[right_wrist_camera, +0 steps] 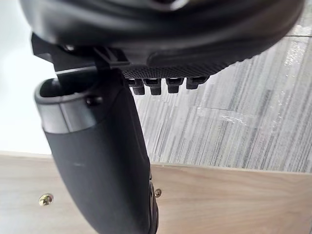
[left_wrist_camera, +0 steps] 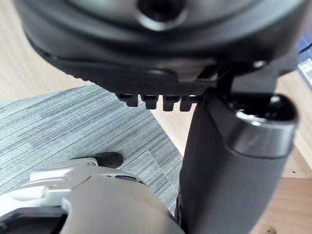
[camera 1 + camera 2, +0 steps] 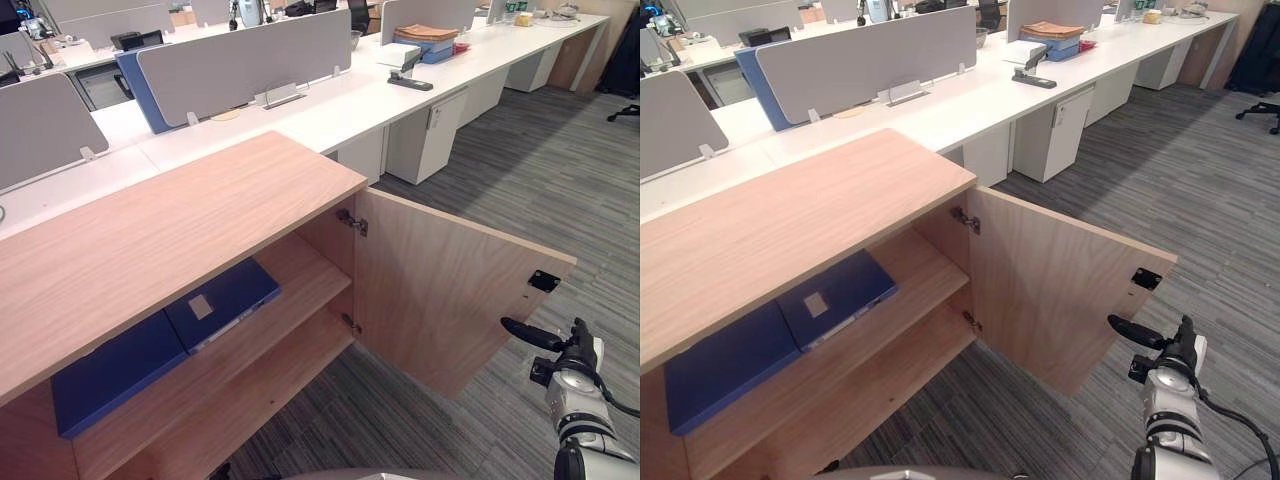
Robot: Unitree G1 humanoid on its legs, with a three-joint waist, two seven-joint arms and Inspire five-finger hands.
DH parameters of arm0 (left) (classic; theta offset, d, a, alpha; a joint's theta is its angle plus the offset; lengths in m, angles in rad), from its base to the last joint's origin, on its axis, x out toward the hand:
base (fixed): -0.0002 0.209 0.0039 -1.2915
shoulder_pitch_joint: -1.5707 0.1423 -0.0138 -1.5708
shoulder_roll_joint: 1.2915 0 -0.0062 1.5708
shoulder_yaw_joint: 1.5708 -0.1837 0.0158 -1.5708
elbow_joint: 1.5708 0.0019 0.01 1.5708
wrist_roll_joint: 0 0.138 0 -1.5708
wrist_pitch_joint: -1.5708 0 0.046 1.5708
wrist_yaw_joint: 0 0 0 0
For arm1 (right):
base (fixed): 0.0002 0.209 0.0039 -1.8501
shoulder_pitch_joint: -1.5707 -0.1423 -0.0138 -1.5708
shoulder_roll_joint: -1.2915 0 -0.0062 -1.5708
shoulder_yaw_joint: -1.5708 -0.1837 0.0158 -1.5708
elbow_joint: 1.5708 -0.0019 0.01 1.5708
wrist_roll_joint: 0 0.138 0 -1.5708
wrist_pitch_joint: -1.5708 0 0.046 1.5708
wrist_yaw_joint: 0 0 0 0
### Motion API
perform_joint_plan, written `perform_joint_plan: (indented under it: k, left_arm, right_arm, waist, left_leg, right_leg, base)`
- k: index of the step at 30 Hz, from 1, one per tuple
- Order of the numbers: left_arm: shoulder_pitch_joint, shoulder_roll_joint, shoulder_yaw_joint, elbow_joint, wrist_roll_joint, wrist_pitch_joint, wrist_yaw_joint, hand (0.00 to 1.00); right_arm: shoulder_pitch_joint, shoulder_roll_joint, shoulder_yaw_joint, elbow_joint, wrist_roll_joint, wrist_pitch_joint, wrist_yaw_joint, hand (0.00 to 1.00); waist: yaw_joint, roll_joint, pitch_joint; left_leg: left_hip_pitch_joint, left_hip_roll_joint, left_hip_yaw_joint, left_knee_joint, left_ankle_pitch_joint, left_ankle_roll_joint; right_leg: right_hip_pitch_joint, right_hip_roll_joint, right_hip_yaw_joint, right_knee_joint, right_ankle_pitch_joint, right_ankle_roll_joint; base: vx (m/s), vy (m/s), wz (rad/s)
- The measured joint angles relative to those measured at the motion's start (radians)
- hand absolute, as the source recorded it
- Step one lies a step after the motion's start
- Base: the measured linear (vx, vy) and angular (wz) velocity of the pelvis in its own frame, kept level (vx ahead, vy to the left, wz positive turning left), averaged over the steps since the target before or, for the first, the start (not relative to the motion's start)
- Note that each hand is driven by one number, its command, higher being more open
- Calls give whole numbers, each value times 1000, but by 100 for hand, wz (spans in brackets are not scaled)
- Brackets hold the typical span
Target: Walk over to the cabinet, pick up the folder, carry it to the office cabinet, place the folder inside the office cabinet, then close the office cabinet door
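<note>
The wooden office cabinet [image 3: 150, 235] stands with its door [image 3: 450, 290] swung wide open toward me. On its upper shelf lies a dark blue folder [image 3: 222, 300] with a white label, flat beside a second blue folder [image 3: 115, 375]. My right hand [image 3: 572, 358] hovers at the lower right, just off the door's free edge, below the black latch [image 3: 544, 281]; it is open and holds nothing. In the right wrist view the door's wood [image 1: 219, 200] shows close behind the thumb [image 1: 97, 161]. My left hand [image 2: 234, 161] hangs low over the carpet by the cabinet, open and holding nothing.
White desks with grey dividers [image 3: 245, 60] run behind the cabinet. A white drawer unit [image 3: 425, 135] stands under the desk, and a stack of papers [image 3: 425, 38] and a black stapler [image 3: 410, 82] lie on it. Grey carpet [image 3: 560, 180] spreads to the right.
</note>
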Motion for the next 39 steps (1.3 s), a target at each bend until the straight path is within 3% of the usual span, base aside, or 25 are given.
perform_joint_plan:
  k: [8, 14, 19, 24, 29, 31, 35, 39]
  left_arm:
    - [-7, 1, 0, 0, -17, 0, 1, 100]
    - [-16, 5, -10, 0, -17, -7, -5, 100]
    - [-26, 19, -42, 0, -15, -7, -37, 100]
    - [-28, 25, -44, 0, 7, -7, -51, 100]
    - [-28, 34, -43, 1, 35, -7, -59, 100]
    - [-32, 38, -42, 2, 58, -7, -60, 100]
    - [-49, 38, -43, 24, 70, -5, -66, 100]
    - [-64, 34, -44, 25, 103, -3, -79, 100]
  right_arm:
    - [-104, -4, 35, 118, 71, 2, 49, 100]
    - [-119, -16, 223, 104, 130, 0, 113, 100]
    - [-25, -59, 430, -27, 227, 1, 154, 100]
    - [42, -108, 600, -169, 223, 1, 175, 100]
    - [122, -294, 895, -379, -29, 1, 212, 100]
    - [135, -382, 1039, -500, -186, -2, 304, 100]
    - [167, -395, 1193, -644, -287, -72, 463, 100]
    - [178, -317, 1260, -679, -295, -164, 574, 100]
  waist:
    - [0, -1, 13]
    - [-6, 0, 35]
    - [-13, -7, 41]
    - [-34, -7, 42]
    - [-52, -10, 41]
    - [-55, -14, 38]
    - [-47, -19, 32]
    - [-24, -15, 16]
  left_leg:
    - [-10, -10, -30, -2, 7, 5]
    - [-10, -11, -33, 2, 10, 6]
    - [-13, -2, -19, 6, 9, 5]
    - [-15, 15, 8, 20, 4, -2]
    - [-15, 40, 23, 29, 4, -6]
    - [-15, 58, 29, 35, 5, -7]
    - [-17, 68, 25, 35, 12, -3]
    - [-35, 56, 3, 34, 14, -1]
  right_leg:
    - [2, -11, -19, 5, 0, 0]
    - [0, -12, -18, 11, -1, 1]
    - [-14, -2, -2, 16, -2, 0]
    - [-34, 18, 27, 23, -3, -3]
    - [-36, 46, 36, 8, -4, -9]
    - [-35, 65, 46, -3, -2, -14]
    - [-35, 78, 44, -5, -6, -23]
    - [-36, 66, 39, -9, -5, -22]
  base:
    - [-5, 34, 9]
    - [-25, 24, -1]
    - [-11, 18, -12]
    - [-7, 0, -20]
    - [-17, -29, -12]
    - [-22, -47, -15]
    - [-10, -42, 1]
    - [9, 20, 15]
